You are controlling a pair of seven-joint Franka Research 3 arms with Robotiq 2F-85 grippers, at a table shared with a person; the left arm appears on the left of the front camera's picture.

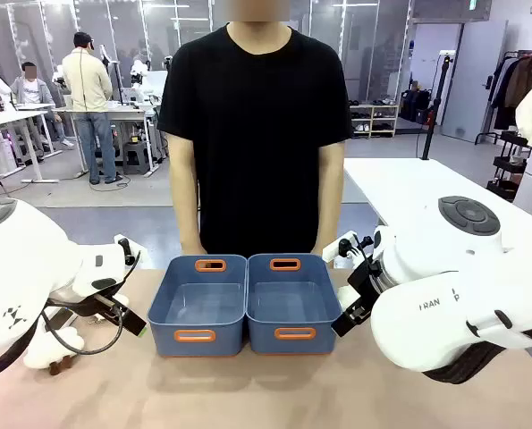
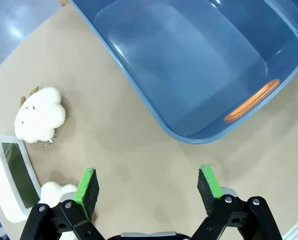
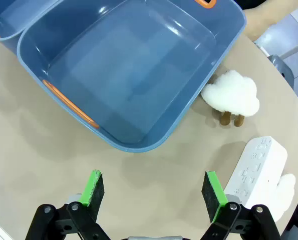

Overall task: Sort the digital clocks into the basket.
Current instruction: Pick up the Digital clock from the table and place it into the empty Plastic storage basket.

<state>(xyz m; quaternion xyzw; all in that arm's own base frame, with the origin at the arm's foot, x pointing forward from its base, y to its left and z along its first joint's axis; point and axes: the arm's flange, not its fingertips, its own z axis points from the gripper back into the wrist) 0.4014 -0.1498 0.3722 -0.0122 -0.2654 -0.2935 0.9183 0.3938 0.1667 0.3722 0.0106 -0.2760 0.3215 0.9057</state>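
1. Judging from their look, both clocks are light, stiff shells of smooth white plastic with rounded corners. They are likely to be slick under the pads, so a hold across the short width, on the flat long sides, seems safest. It would also keep the pads off the glossy screen.
2. The left gripper (image 2: 149,184) has its jaws wide apart and empty over the bare tan table (image 2: 138,155). The screen-up clock (image 2: 13,175) lies outside its left-hand finger, dark face upward. A fluffy cloud toy (image 2: 56,192) sits between the clock and that finger, and a second cloud toy (image 2: 38,114) lies farther ahead.
3. The right gripper (image 3: 153,189) also has its jaws spread and holds nothing. The back-up clock (image 3: 254,170) lies just outside its right-hand finger, showing moulded lettering. A soft white toy (image 3: 285,187) is close against its far side, and a brown-footed cloud toy (image 3: 231,95) lies ahead.
4. The left basket (image 2: 189,75) and the right basket (image 3: 128,75) each lie ahead of their own gripper's jaws. Both are hard slate-blue plastic with orange-rimmed slots, and both are empty.
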